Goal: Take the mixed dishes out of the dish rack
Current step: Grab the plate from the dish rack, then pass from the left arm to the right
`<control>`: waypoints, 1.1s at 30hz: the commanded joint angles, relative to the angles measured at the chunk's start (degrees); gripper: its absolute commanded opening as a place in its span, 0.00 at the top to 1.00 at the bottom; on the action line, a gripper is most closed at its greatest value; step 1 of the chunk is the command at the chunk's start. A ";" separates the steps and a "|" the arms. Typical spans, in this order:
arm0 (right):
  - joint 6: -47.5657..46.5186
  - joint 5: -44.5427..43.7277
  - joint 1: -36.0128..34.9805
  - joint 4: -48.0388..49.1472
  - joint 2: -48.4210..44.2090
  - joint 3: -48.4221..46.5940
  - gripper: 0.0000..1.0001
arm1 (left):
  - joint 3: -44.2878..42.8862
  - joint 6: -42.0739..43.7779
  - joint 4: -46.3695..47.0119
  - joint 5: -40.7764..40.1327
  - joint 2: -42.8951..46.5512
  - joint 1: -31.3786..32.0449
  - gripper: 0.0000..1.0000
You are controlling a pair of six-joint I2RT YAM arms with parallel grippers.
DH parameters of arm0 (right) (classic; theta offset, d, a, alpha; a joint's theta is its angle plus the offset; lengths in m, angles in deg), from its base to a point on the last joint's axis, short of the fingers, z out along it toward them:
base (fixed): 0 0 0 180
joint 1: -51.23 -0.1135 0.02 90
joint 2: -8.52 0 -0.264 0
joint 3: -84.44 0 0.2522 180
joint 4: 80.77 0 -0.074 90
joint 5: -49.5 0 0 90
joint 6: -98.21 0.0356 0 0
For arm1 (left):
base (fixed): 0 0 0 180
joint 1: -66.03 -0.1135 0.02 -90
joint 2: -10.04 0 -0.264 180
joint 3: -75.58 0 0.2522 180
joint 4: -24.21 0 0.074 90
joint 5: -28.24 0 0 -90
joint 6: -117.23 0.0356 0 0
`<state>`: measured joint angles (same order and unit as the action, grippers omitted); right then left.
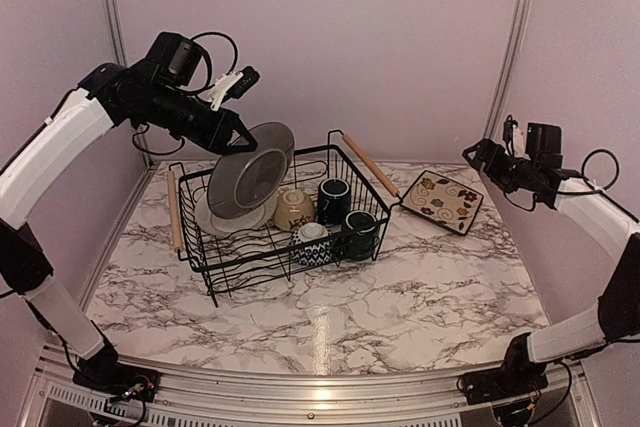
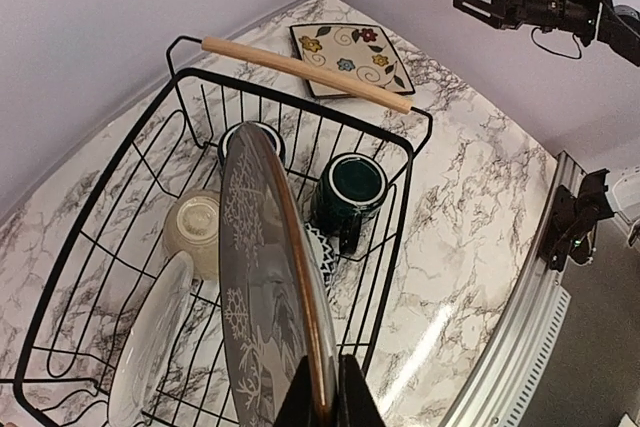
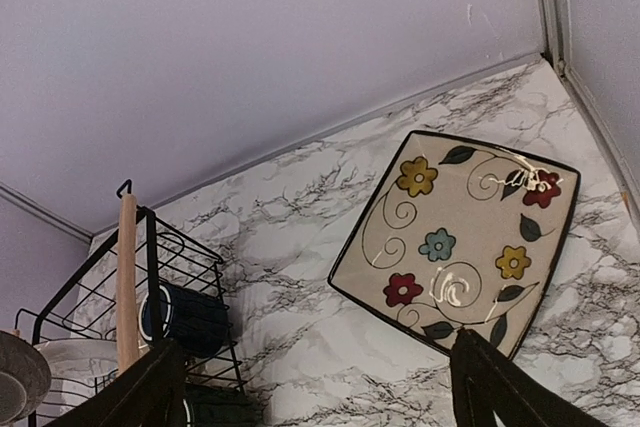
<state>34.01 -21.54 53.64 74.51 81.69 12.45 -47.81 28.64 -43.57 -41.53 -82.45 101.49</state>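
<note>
The black wire dish rack [image 1: 360, 247] with wooden handles stands mid-table. My left gripper [image 1: 243, 137] is shut on the rim of the grey reindeer plate [image 1: 252, 169], held on edge above the rack's left part; the left wrist view shows the plate [image 2: 265, 287] between my fingers [image 2: 322, 397]. In the rack lie a white plate [image 1: 205, 215], a cream bowl [image 1: 293, 209], a patterned bowl [image 1: 313, 244] and two dark mugs [image 1: 333, 199] [image 1: 360, 232]. The square floral plate [image 1: 441, 200] lies on the table right of the rack. My right gripper [image 1: 474, 154] is open, raised above it.
The lilac back wall and metal corner posts [image 1: 508, 47] close the far side. The rack's right wooden handle [image 1: 371, 164] lies close to the floral plate. The metal rail [image 1: 300, 387] runs along the near table edge.
</note>
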 commanded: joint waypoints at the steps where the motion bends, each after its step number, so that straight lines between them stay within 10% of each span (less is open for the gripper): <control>1: 3.11 -0.90 -0.96 -4.08 -1.46 -5.65 0.12 | -2.75 3.29 11.66 -10.51 5.66 7.41 1.00; 20: 20.32 3.91 -22.28 -0.30 9.84 -22.36 0.11 | 24.33 43.71 60.75 -66.50 4.15 31.64 1.00; 33: 20.33 6.36 -33.34 2.27 18.19 -27.65 0.13 | 30.44 56.26 74.51 -73.84 -1.19 34.00 1.00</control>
<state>54.29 -16.75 21.55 75.43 98.30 -11.90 -17.51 78.28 19.05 -109.75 -83.22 135.09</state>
